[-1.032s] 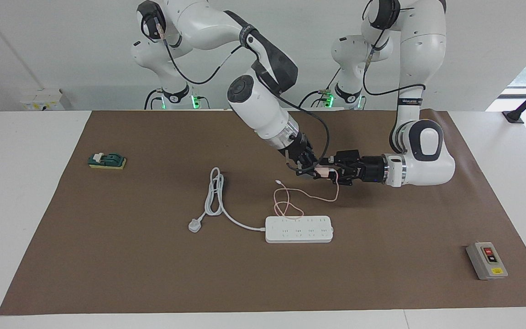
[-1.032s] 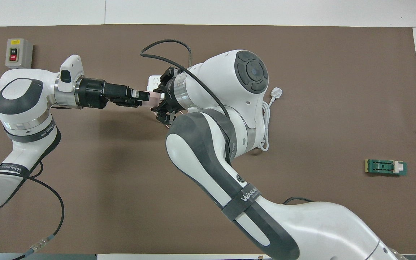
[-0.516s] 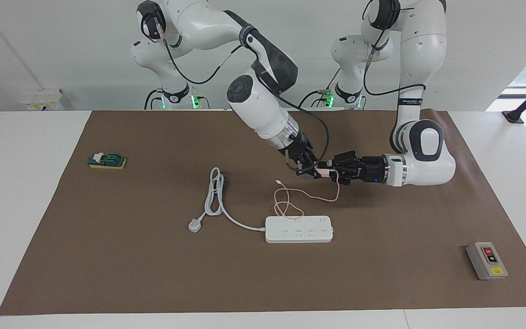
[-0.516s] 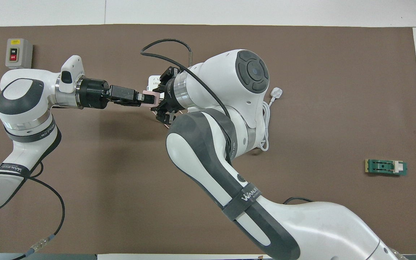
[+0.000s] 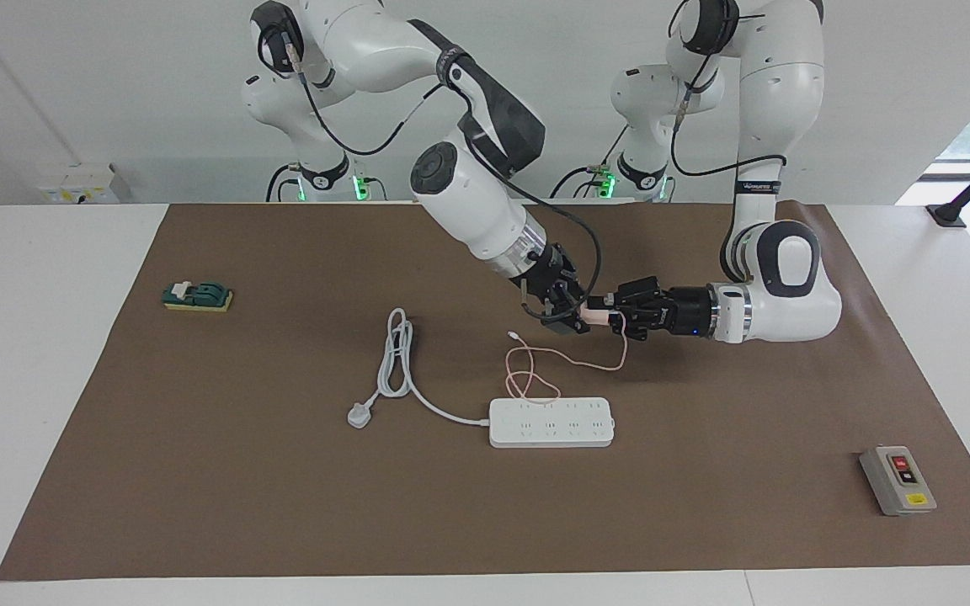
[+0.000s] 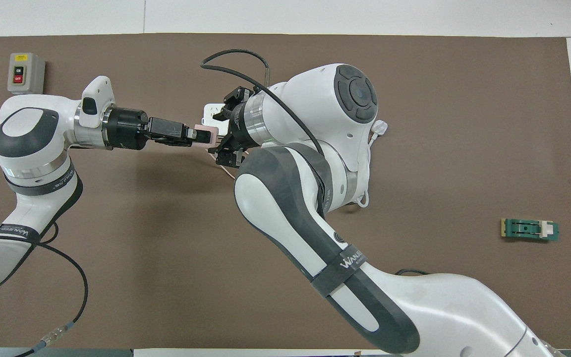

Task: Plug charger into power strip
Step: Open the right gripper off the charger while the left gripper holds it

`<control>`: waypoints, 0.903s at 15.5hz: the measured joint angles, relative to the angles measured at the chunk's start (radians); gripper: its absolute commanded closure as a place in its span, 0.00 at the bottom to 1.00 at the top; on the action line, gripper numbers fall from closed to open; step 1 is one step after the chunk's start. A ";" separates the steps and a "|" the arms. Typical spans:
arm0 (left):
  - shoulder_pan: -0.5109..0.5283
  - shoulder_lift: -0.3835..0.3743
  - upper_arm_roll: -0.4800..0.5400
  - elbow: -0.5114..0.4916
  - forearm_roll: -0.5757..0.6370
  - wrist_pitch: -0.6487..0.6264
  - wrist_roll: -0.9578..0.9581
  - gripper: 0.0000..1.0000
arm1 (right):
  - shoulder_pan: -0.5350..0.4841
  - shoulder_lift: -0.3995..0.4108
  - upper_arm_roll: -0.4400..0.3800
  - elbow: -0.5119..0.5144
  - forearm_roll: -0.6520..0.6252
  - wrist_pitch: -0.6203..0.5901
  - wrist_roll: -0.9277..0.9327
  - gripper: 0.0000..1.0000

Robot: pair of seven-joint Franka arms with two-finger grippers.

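The charger (image 5: 594, 317), a small pale pink cube, hangs in the air between the two grippers, over the mat nearer to the robots than the power strip. My left gripper (image 5: 607, 318) reaches in level from its own end and is shut on the charger (image 6: 207, 134). My right gripper (image 5: 573, 320) comes down slantwise and sits right against the cube's other end. The thin pink cable (image 5: 569, 360) droops from the cube and loops on the mat beside the power strip (image 5: 551, 422). In the overhead view my left gripper (image 6: 194, 135) faces my right gripper (image 6: 221, 134), and only a corner of the power strip (image 6: 209, 111) shows.
The strip's thick white cord ends in a white three-pin plug (image 5: 359, 415) toward the right arm's end. A grey button box (image 5: 898, 480) lies near the mat's corner at the left arm's end. A green block (image 5: 197, 296) rests toward the right arm's end.
My left gripper has closed on the charger. The right arm's wrist and elbow have shifted a little up and toward its own end. The strip and cords have not moved.
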 measured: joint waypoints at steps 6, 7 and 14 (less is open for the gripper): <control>0.001 -0.030 0.004 0.013 0.089 -0.015 -0.056 1.00 | -0.067 -0.069 -0.007 0.014 -0.001 -0.146 -0.062 0.00; 0.001 -0.042 0.005 0.022 0.122 -0.015 -0.074 1.00 | -0.091 -0.086 -0.009 0.013 -0.006 -0.206 -0.101 0.00; -0.034 -0.087 0.000 0.159 0.534 0.019 -0.099 1.00 | -0.270 -0.187 -0.015 -0.030 -0.107 -0.477 -0.487 0.00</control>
